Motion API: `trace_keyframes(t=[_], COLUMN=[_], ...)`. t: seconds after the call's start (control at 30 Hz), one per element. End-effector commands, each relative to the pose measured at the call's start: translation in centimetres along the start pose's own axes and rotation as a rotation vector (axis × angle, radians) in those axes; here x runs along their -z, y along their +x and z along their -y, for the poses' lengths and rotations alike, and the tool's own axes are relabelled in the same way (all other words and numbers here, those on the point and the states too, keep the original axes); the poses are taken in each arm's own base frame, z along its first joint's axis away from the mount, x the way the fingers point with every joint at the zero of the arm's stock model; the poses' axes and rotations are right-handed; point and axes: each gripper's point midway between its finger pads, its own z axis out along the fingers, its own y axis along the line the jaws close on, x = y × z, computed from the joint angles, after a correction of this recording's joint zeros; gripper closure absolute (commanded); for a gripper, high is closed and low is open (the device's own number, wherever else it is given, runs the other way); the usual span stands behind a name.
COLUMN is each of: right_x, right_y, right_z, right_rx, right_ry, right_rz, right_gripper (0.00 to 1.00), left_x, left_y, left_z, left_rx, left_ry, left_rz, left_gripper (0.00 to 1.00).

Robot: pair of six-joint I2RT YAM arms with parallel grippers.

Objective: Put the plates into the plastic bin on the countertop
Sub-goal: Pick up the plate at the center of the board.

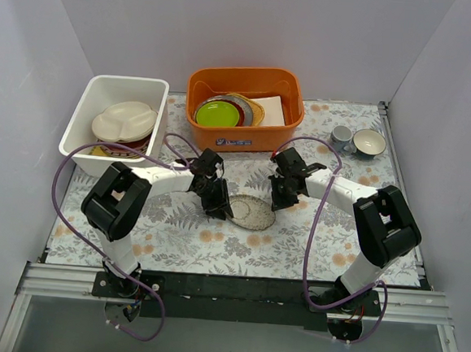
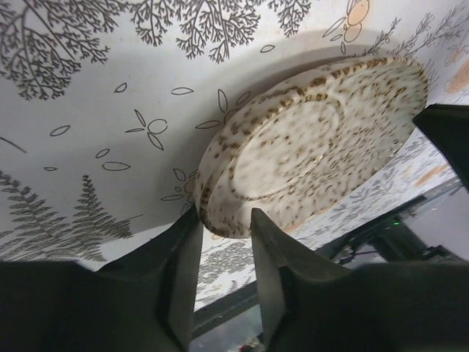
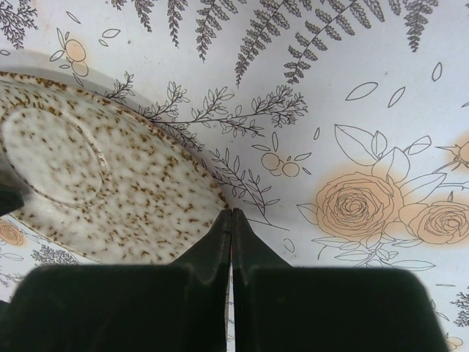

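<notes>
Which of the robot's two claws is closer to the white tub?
Left. The left gripper sits right of the white bin and nearer the arm bases, at the speckled plate's left edge. The right gripper is farther right, across that plate.

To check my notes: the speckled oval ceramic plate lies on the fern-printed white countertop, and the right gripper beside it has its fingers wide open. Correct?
Not quite. The right wrist view shows the right gripper shut, fingers pressed together. The rest holds: the speckled oval ceramic plate lies on the fern-printed white countertop, that gripper beside it.
</notes>
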Motion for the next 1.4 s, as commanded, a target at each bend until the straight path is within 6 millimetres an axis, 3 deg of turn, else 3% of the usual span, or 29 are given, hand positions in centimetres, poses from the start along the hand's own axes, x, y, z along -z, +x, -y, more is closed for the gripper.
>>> trace_keyframes(t=[0.0,0.1,0.2,0.27,0.37,0.4,0.5,0.6,0.8,1.2,1.37], right_x=[-0.3,-0.2,-0.1,0.0,0.4,0.6,1.2,2.0,4.0,8.9,10.2], right_y=[1.2,1.2,1.4,1.5,1.3,1.3,1.1,0.9,0.0,-1.1,-1.0], right_z=[0.6,0.5,0.3,0.0,-0.1,-0.1,-0.1,-0.1,-0.4,-1.6,-1.5], right_rx=[0.006,0.011,0.008,0.006,0.004,0.004,0.004,0.000,-0.008,-0.008,-0.011], right_ry=[0.011,0.004,-0.010,-0.031,-0.037,-0.037,-0.036,-0.032,-0.046,-0.107,-0.110], right_rz=[-0.029,-0.025,-0.025,-0.021,-0.009,-0.006,0.008,0.026,0.085,0.188,0.215], right_gripper=[0.99,0.99,0.99,0.99,0.79,0.66,0.41,0.22,0.02,0.02,0.02], left_x=[-1.3,-1.5,-1.5,-1.3,-1.0,-0.9,-0.4,0.1,1.5,5.0,8.3], left_y=[0.2,0.1,0.1,0.2,0.4,0.4,0.5,0.3,0.0,-0.8,-2.2], left_z=[-0.4,-0.6,-0.7,-0.8,-0.8,-0.7,-0.6,-0.1,0.4,2.1,4.4], left_rx=[-0.008,-0.003,-0.005,-0.002,0.001,0.002,0.003,0.002,-0.011,-0.043,-0.072], left_ry=[-0.003,-0.010,-0.013,-0.016,-0.010,-0.008,-0.002,0.006,0.007,0.016,0.046], left_rz=[-0.005,-0.004,-0.001,0.005,0.008,0.010,0.017,0.030,0.065,0.142,0.220], left_gripper=[0.73,0.81,0.97,1.00,1.00,1.00,1.00,1.00,1.00,1.00,1.00])
